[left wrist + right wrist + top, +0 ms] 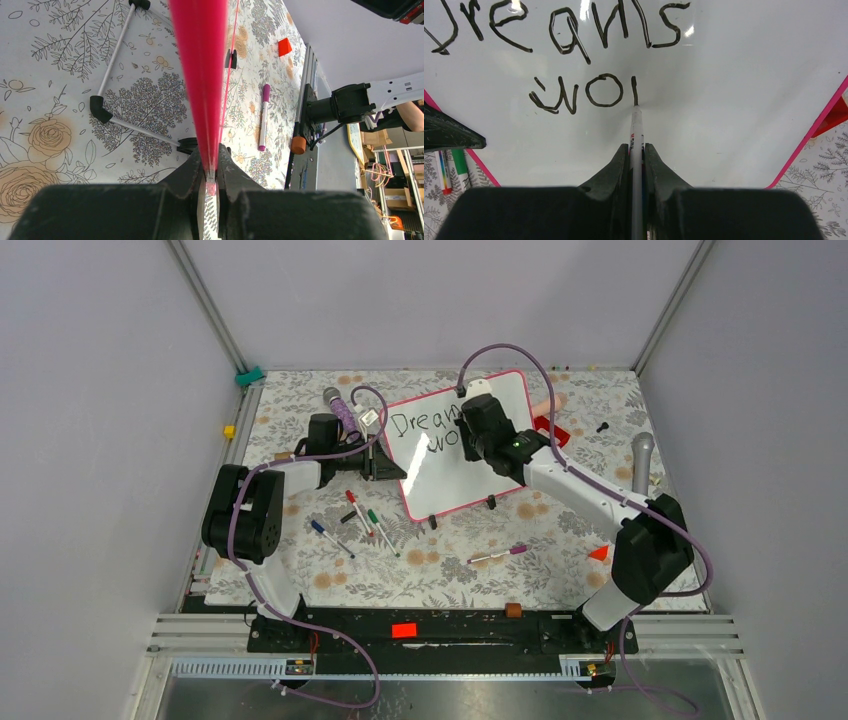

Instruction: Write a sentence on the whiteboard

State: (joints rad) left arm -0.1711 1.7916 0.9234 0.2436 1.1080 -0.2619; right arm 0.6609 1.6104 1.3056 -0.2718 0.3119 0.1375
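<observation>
Over the whiteboard (734,90), the right tool (636,147) is grasping a marker (637,120), tip touching the sentence (580,44); the left tool (210,165) is clamping the board's pink edge.

From my feed: plain pale-grey walls (90,390) on three sides, aluminium posts (205,300) in both back corners, floral-printed cloth (440,570) spread flat below. Light even, soft.
</observation>
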